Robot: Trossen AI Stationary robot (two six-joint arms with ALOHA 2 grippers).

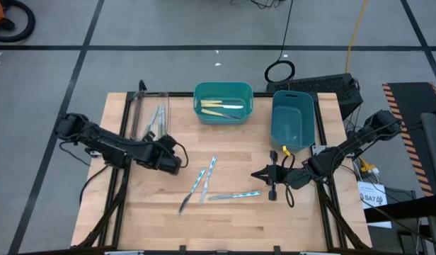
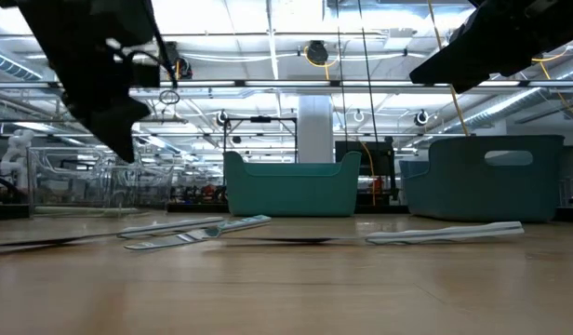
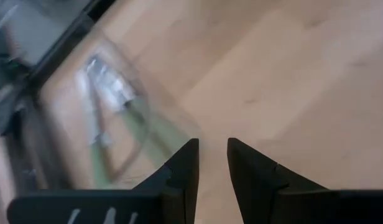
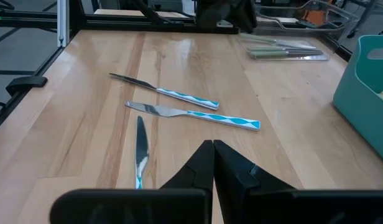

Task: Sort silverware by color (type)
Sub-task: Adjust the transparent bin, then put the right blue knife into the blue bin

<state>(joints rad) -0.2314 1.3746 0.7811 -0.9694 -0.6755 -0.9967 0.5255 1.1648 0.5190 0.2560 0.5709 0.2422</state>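
Three blue-handled knives point(image 1: 207, 181) lie loose on the wooden counter point(image 1: 225, 219), between the two arms. The left claw point(image 3: 212, 163) hangs beside the clear tray point(image 1: 141, 113) of green-handled utensils point(image 1: 158, 119), fingers slightly apart, grasping nothing. The right claw point(image 4: 213, 155) is clenched empty. Yellow-handled utensils point(image 1: 218, 108) lie in the teal bin point(image 1: 223, 90).

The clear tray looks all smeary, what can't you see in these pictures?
- Clear tray: left wrist view is blurred, so its green utensils cannot be counted.
- Blue bin: high view shows nothing clearly inside; low view sees only its wall.
- Left tool: slightly parted, seemingly empty.
- Third blue knife: handle hidden behind the right tool.
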